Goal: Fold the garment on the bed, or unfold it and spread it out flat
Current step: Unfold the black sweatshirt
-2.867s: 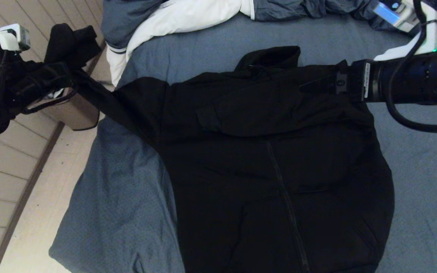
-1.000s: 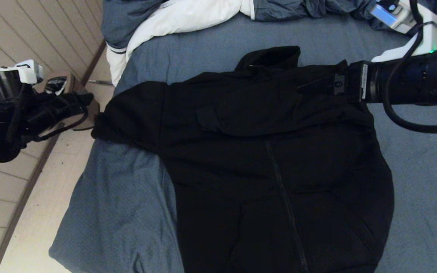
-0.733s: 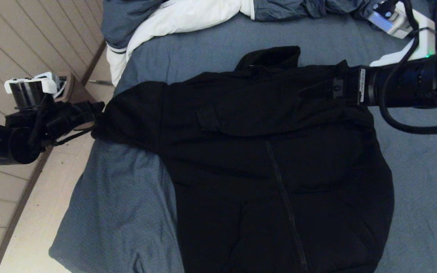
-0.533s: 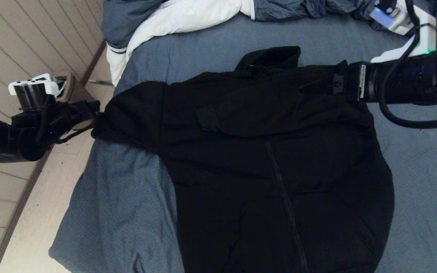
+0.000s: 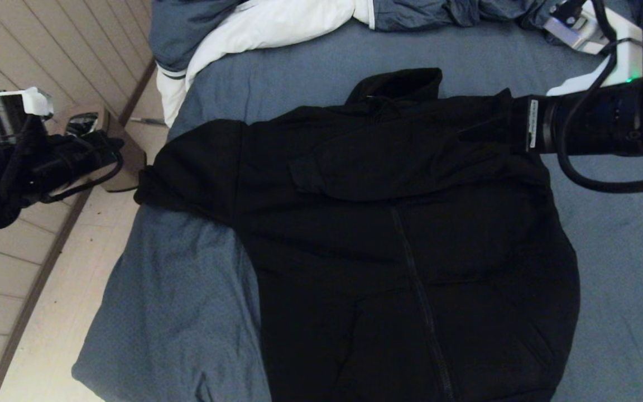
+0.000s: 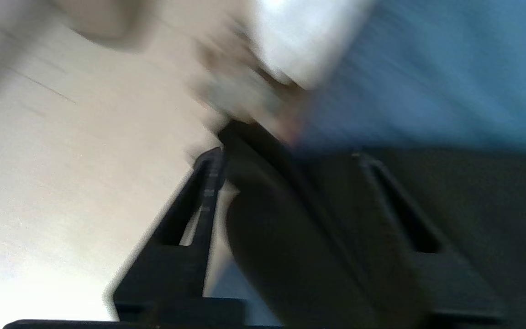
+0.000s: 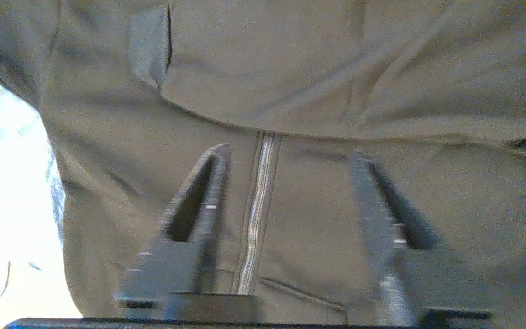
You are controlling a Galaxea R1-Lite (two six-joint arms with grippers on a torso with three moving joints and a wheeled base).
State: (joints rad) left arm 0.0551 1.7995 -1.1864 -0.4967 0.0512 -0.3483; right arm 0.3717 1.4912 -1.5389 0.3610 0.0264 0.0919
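garment (image 5: pixel 399 234): hem cut off | left hand (image 6: pixel 286 155): blurred, fingers apart | right hand (image 7: pixel 290 155): parted, empty

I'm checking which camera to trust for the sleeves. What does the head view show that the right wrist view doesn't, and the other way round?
Only the head view shows most of the hoodie on the bed, the duvet, the floor, and the left gripper off the bed's edge. Only the right wrist view shows the right gripper with fingers apart, empty, above the zipper. Both show the hoodie's front, with a sleeve folded across it.
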